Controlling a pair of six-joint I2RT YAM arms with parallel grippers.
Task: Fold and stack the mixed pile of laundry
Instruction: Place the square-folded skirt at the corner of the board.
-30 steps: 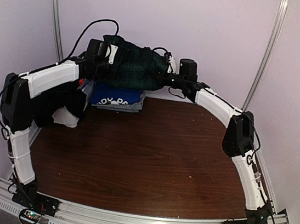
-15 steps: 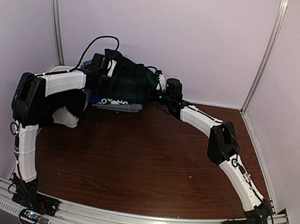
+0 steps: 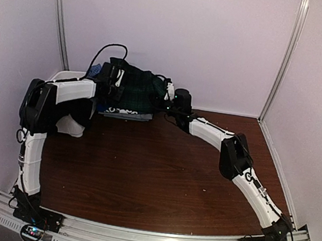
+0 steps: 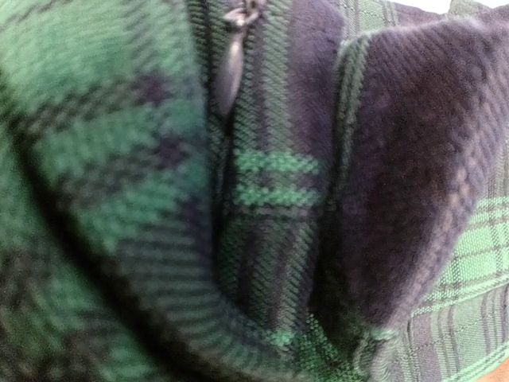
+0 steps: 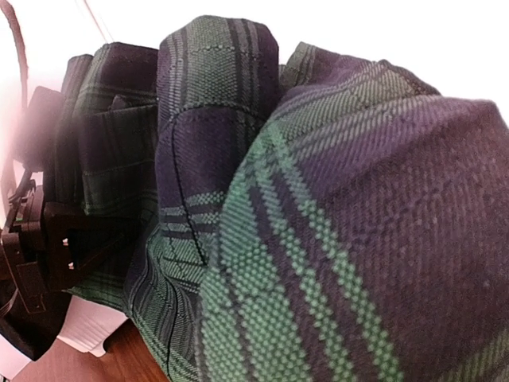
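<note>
Top external view had one tartan skirt (image 3: 142, 91) bunched at the far left of the brown wooden table (image 3: 160, 174), over one folded blue T-shirt (image 3: 121, 110). Left gripper (image 3: 116, 82) and right gripper (image 3: 166, 92) each pinched an end of it, jaws closed on cloth. Both wrist views were filled with its coarse twill weave, dark green and navy checks, soft rounded folds, and one dark zip pull (image 4: 233, 60) hanging in a seam

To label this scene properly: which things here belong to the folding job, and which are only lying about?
Job: tartan skirt, gripped by left gripper and right gripper; blue T-shirt below it.
Lying about: white basket; table.
</note>
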